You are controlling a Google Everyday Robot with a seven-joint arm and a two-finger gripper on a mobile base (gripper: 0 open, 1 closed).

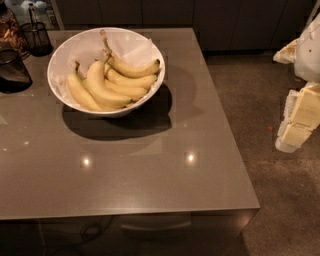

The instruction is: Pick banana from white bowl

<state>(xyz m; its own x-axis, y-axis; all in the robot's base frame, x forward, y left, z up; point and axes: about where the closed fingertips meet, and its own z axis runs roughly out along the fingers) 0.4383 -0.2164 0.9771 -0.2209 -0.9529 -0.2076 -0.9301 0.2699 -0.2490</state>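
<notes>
The white bowl (60,60) is large, round and glossy, with a white paper lining. It stands toward the back of the grey table (150,170). Several yellow bananas (107,82) lie in it, stems pointing up and back. My gripper (298,120) shows as cream-coloured blocks at the right edge of the view. It hangs over the floor, beyond the table's right edge and well apart from the bowl. It holds nothing that I can see.
Dark glass jars (12,70) and a black mesh cup (36,37) stand at the table's far left, beside the bowl. The white arm segment (310,50) is above the gripper. Speckled floor (280,200) lies right of the table. Dark cabinets (200,15) run along the back.
</notes>
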